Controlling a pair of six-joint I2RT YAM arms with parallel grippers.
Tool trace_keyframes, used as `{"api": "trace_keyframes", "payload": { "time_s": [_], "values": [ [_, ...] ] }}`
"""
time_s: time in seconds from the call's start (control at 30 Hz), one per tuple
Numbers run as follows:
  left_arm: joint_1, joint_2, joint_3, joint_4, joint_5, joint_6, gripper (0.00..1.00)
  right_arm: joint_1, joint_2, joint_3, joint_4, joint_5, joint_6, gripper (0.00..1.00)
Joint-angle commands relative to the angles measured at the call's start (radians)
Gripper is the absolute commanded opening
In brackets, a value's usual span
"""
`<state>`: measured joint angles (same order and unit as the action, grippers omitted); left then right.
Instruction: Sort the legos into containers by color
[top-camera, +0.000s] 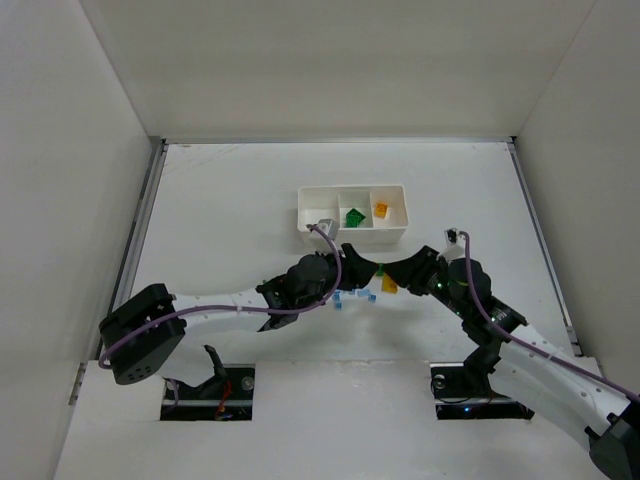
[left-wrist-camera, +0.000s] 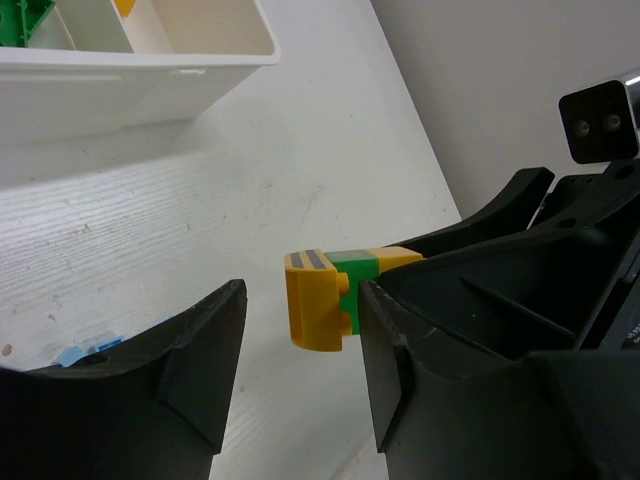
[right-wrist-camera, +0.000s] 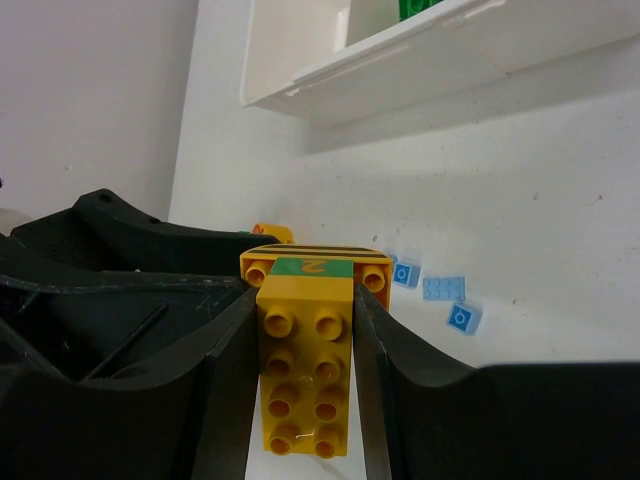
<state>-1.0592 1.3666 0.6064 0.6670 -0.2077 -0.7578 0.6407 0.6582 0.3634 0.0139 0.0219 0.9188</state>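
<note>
Step in hand: splitting a joined stack before sorting.

- Right gripper (right-wrist-camera: 305, 295): jaws closed on a long yellow brick (right-wrist-camera: 305, 370), firm contact on both sides. A green brick (right-wrist-camera: 312, 267) sits at its far end, with a second yellow brick (right-wrist-camera: 262, 270) set crosswise beyond it.
- Left gripper (left-wrist-camera: 300, 290): jaws wide, holding nothing. The crosswise yellow brick lies in the gap, close against one finger and well clear of the other.
- The stack is held well above the table (top-camera: 230, 200), near the white tray (top-camera: 350, 188).
- Tray: green piece (top-camera: 354, 217) in the middle compartment, orange piece (top-camera: 381, 209) in the right one. The left one is empty.
- Blue bricks (right-wrist-camera: 443, 288) lie loose on the table near both grippers.

Next move, as I judge it: the left jaws close squarely on the crosswise brick, then pull or twist it off while the right holds. The risk is green coming away with the wrong half.
</note>
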Motion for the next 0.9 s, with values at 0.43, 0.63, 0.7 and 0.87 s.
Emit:
{"api": "trace_keyframes", "payload": {
  "time_s": [0.43,0.63,0.7,0.87],
  "values": [
    [0.005,0.012,0.006,0.091,0.005,-0.035,0.36,-0.002,-0.022,-0.003,0.115,-0.019,0.051,0.2],
    [-0.005,0.031,0.016,0.094,0.011,-0.049,0.34,-0.002,-0.012,-0.011,0.161,-0.019,0.083,0.2],
    [-0.006,0.035,0.016,0.1,0.014,-0.055,0.31,0.001,-0.008,-0.012,0.173,-0.02,0.091,0.2],
    [-0.006,0.023,0.01,0.102,0.014,-0.058,0.15,0.001,-0.009,-0.014,0.179,-0.02,0.098,0.2]
  ]
}}
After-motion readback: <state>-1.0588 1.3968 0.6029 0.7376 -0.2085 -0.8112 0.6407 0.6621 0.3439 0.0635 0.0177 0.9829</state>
